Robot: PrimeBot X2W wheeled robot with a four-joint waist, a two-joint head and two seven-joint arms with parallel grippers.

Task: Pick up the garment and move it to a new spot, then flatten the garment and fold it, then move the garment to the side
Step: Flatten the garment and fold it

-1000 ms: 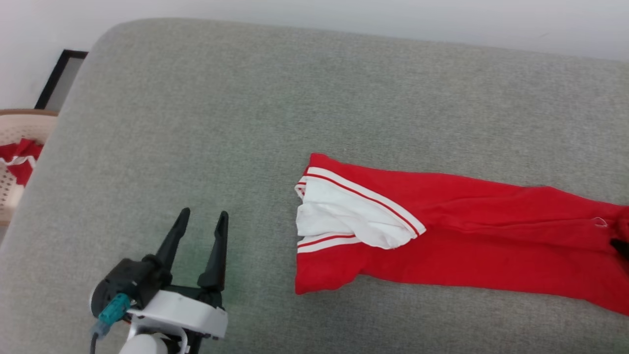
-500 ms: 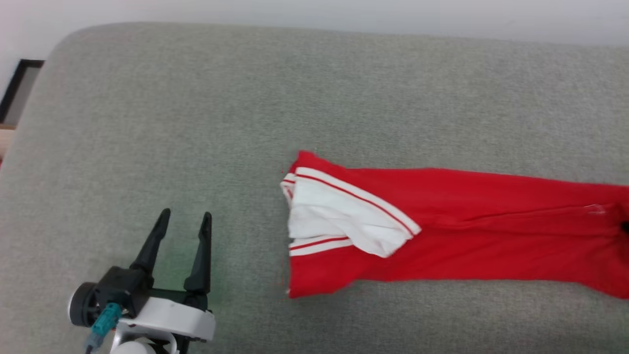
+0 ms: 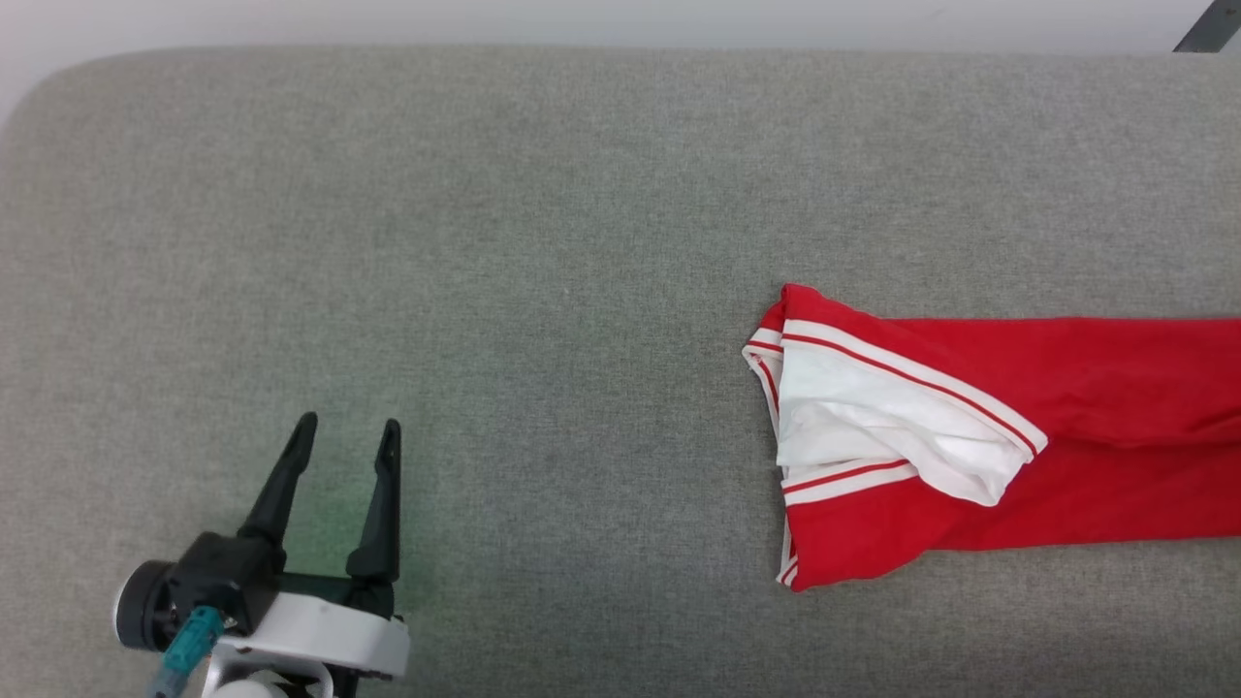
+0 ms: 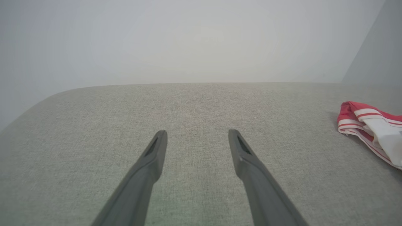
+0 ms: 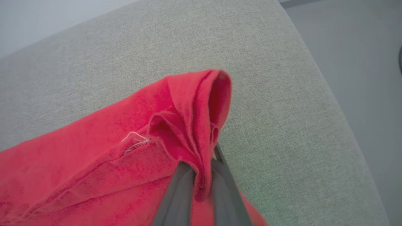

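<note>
The garment [image 3: 1066,465] lies on the grey cushion [image 3: 582,194] as a long red strip that runs off the head view's right edge. Its white sleeve with red-white trim is folded at the left end. In the right wrist view my right gripper [image 5: 201,169] is shut on a bunched red fold of the garment [image 5: 94,150], which hides its fingertips. My left gripper [image 3: 349,423] stands open over bare cushion at the lower left, well apart from the cloth. From the left wrist, the left gripper [image 4: 197,132] holds nothing, and the garment's [image 4: 370,125] sleeve end lies far right.
A pale wall runs behind the cushion. The cushion's rounded right edge [image 5: 342,103] drops to grey floor just beyond the held fold. A dark slanted bar [image 3: 1207,29] shows at the head view's top right corner. Bare cushion spreads between the left gripper and the garment.
The head view has swung, and the basket and dark frame at the left are out of the picture. The garment has slid to the right across the cushion, away from my left gripper.
</note>
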